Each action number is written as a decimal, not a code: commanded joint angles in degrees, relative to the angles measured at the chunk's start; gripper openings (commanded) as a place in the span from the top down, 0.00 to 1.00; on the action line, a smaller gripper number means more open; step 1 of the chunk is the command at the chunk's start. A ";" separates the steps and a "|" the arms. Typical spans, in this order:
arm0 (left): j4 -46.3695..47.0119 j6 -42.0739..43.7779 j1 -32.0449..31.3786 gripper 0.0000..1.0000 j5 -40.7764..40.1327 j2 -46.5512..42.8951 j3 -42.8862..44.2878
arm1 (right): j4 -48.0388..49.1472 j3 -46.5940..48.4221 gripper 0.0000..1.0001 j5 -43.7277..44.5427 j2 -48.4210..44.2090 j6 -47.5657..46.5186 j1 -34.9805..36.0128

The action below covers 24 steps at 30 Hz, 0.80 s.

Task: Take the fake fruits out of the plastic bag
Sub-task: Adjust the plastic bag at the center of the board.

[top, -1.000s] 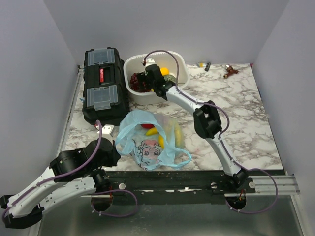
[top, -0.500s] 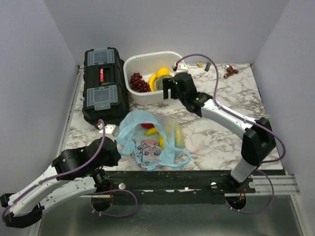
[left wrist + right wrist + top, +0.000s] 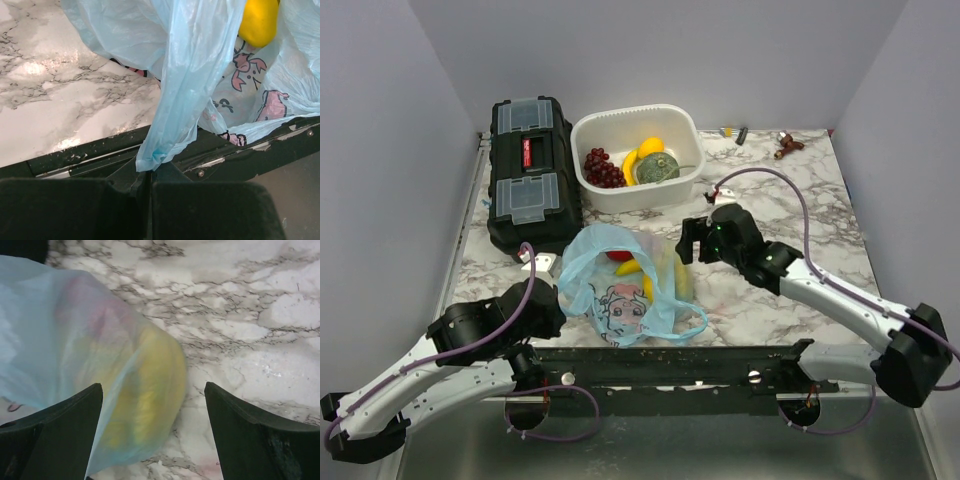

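Risks snagging plastic bag (image 3: 620, 295) rather than yellow fruit (image 3: 631, 268) with wide-spread right hand (image 3: 692, 240), tearing it against left hand (image 3: 149, 192) pinching bag handle (image 3: 175, 100).

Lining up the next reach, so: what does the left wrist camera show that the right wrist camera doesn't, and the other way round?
Left wrist only: the left claw shut on a strip of the plastic bag, the pink print, an uncovered yellow fruit, and the black rail at the table edge.
Right wrist only: the right claw open, facing a blurred yellow shape behind the bag's film.
Both: the light-blue bag lying on the marble table.
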 commanded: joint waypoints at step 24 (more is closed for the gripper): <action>-0.34 0.20 -0.12 1.00 -0.75 0.42 -0.28 | -1.80 11.06 0.35 11.86 18.68 -6.00 31.24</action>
